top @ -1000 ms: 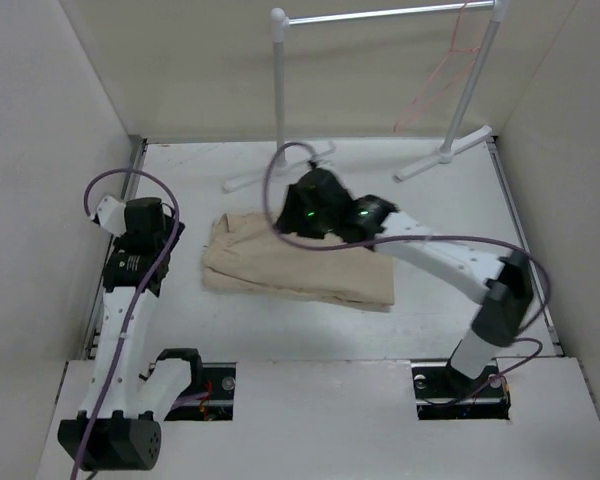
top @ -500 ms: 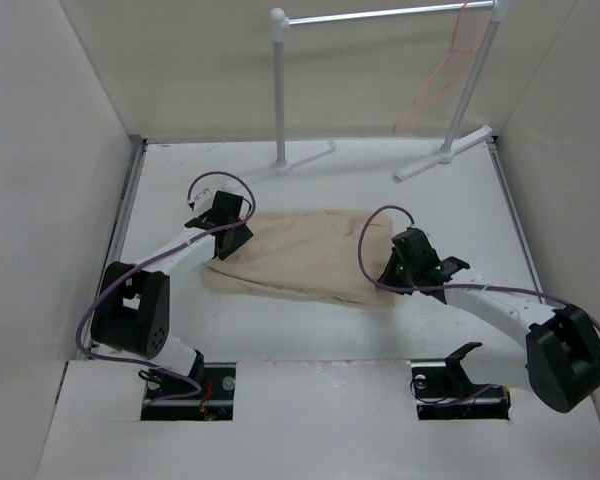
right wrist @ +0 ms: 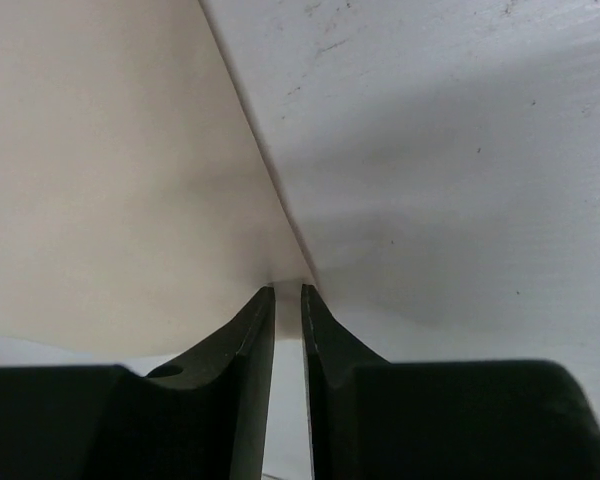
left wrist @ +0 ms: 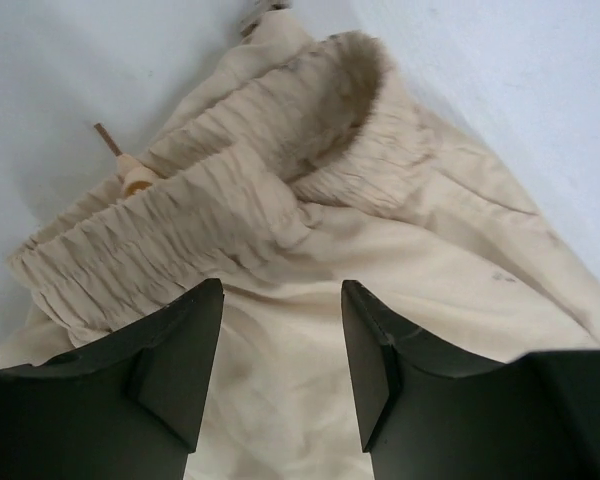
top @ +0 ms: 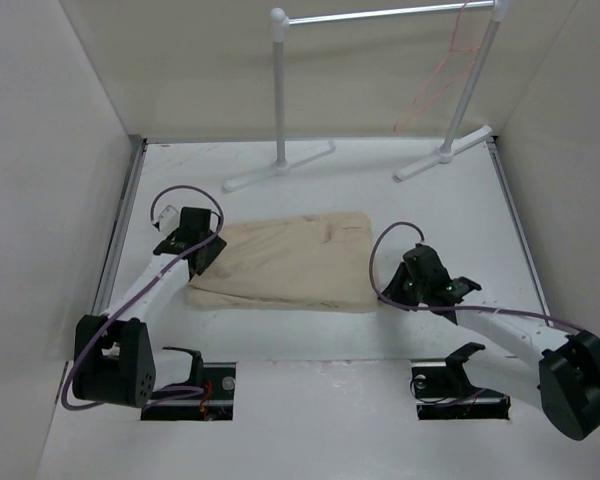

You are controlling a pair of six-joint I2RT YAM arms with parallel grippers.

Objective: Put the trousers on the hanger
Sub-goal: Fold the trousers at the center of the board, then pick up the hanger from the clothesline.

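The beige trousers (top: 290,265) lie folded flat on the white table. My left gripper (top: 202,252) is open at their left end. In the left wrist view its jaws (left wrist: 280,335) stand wide over the cloth, just short of the gathered waistband (left wrist: 210,200) and a drawstring end (left wrist: 130,178). My right gripper (top: 390,292) is at the trousers' near right corner. In the right wrist view (right wrist: 288,300) it is slightly open over the edge of the trousers (right wrist: 110,150), which rises a little off the table. The pink-red hanger (top: 442,72) hangs on the rack at the far right.
The white tubular rack (top: 279,90) stands at the back, its feet (top: 280,168) spread on the table behind the trousers. White walls close in the left and right sides. Bare table (right wrist: 460,150) lies right of the trousers.
The trousers have slid left and lie flatter. My left gripper moved left and nearer with them. My right gripper drew slightly nearer, still at the right edge.
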